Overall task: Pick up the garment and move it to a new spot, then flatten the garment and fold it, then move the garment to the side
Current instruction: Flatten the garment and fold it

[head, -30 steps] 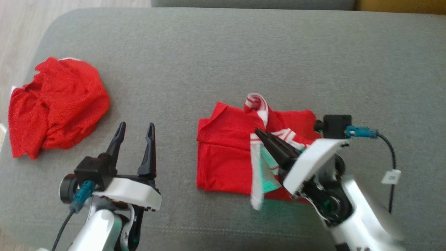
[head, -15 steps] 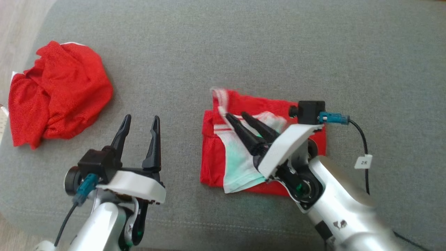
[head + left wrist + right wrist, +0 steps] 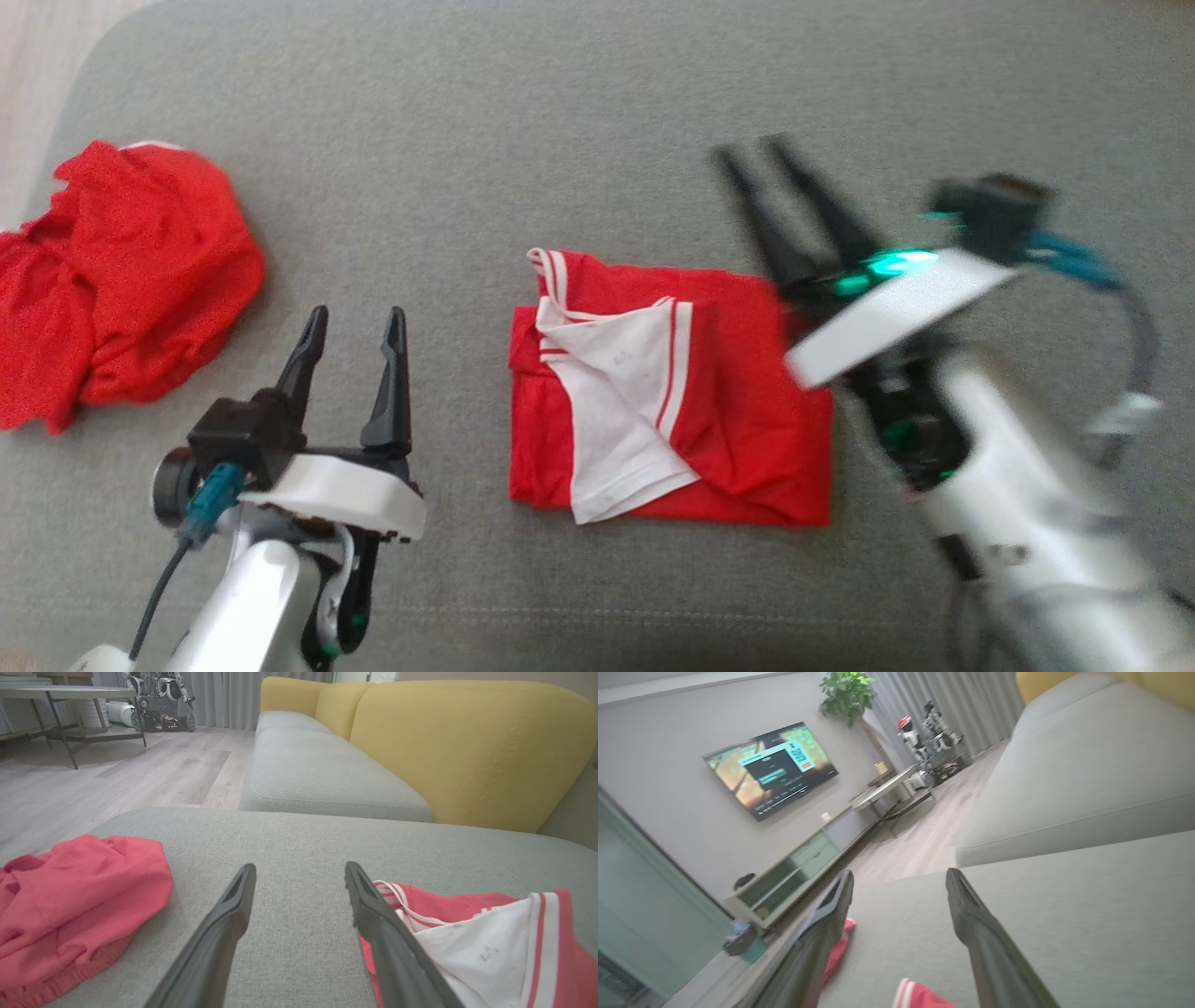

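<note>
Red garment (image 3: 738, 411) sits folded, centre of the cushion (image 3: 560, 112); my right gripper (image 3: 750, 149) hovers off its far right corner, fingers wide, empty; left gripper (image 3: 358, 317) equally open, parked clear so the fold lies undisturbed

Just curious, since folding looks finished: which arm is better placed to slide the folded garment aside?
Probably the left: the left gripper, open, sits low beside the folded red garment; the right gripper, also open, is blurred, pointing past its far corner.
</note>
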Tool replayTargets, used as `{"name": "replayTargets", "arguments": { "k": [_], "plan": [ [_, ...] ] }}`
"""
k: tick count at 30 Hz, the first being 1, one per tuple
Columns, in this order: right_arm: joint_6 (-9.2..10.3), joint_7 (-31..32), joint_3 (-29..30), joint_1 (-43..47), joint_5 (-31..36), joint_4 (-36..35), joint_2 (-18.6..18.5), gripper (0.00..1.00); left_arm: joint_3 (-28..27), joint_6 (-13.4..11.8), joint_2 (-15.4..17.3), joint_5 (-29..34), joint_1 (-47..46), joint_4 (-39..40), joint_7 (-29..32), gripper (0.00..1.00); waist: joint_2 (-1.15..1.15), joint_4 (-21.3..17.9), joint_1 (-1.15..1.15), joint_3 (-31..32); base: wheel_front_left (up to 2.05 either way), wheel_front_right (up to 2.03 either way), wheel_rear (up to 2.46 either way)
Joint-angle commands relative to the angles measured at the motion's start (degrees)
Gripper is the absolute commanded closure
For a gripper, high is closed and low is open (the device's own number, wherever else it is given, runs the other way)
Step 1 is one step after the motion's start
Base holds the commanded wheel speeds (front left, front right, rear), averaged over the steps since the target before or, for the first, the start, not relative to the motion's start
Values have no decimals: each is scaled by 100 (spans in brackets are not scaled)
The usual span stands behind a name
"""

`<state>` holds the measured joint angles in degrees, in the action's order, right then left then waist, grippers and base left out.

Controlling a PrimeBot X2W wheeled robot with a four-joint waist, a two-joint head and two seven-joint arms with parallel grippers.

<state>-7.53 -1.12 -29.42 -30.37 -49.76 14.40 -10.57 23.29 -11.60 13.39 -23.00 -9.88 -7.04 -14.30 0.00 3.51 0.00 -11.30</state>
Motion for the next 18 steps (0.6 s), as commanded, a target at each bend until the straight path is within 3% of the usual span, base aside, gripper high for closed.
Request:
{"name": "replayTargets", "arguments": {
  "k": [1, 9, 18],
  "plan": [
    [4, -66, 65, 120, 91, -207, -10, 0, -247, -24, 151, 81, -121, 200, -69, 0, 0, -66, 0, 50, 0, 0, 0],
    [4, 73, 1620, 1198, 1050, -533, -526, 0, -370, -117, 315, 49, 21, 333, -34, 0, 0, -289, 0, 181, 0, 0, 0],
    [4, 187, 2696, 2228, 2622, -1405, -549, 0, -427, -177, 469, 23, 152, 504, 45, 0, 0, -436, 0, 278, 0, 0, 0]
  ]
}}
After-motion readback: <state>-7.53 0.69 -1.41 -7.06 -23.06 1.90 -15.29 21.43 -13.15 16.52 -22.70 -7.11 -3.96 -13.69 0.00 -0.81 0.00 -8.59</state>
